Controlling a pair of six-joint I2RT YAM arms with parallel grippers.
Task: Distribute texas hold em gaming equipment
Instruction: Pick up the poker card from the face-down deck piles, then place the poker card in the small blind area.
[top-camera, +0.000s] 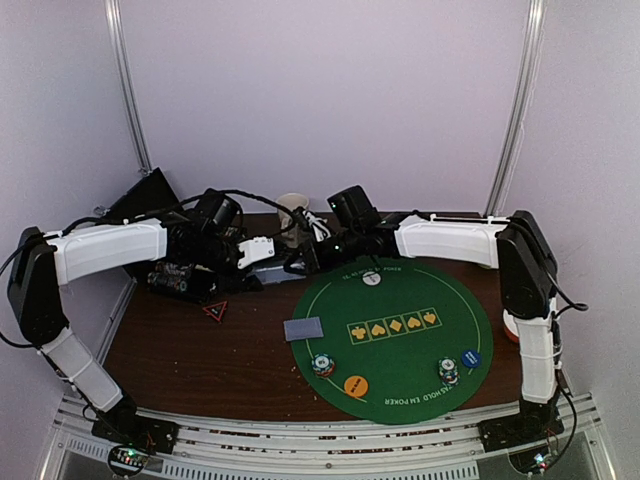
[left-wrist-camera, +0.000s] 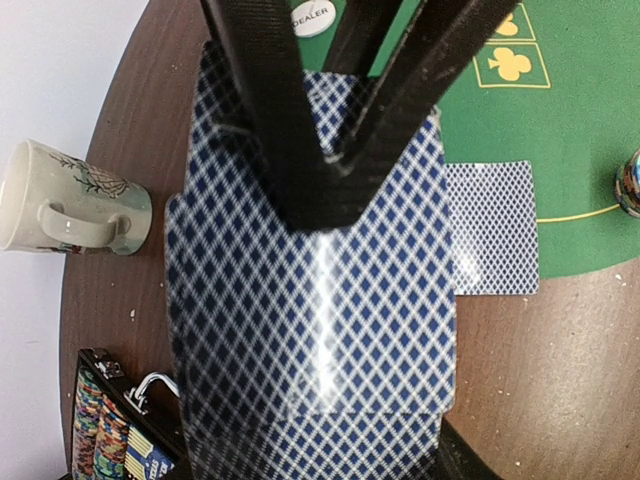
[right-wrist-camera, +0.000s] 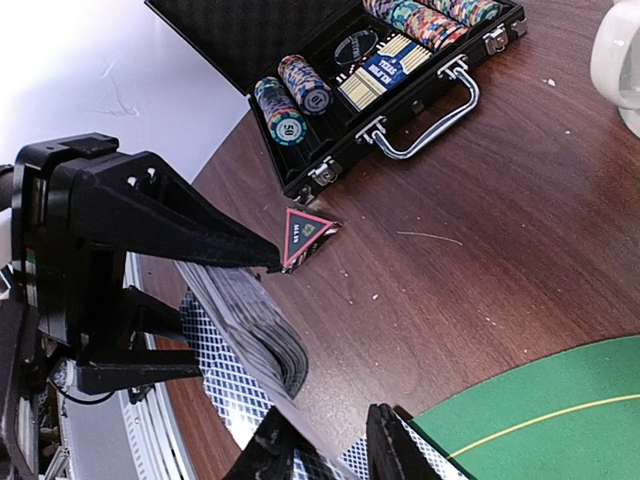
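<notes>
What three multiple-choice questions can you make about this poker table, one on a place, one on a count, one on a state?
1. Where does the single card lie? A: across the green mat's left edge. B: in the case. C: beside the mug.
2. How many chip stacks stand on the mat? A: one. B: two. C: four.
3. What is the deck's state? A: spread on the mat. B: held in the left gripper. C: packed in the case.

Answers: 1 A, the card lies partly on the mat and partly on the wood. 2 B, one stack stands by the orange disc and one by the blue disc. 3 B, the left gripper grips the deck above the table.
</notes>
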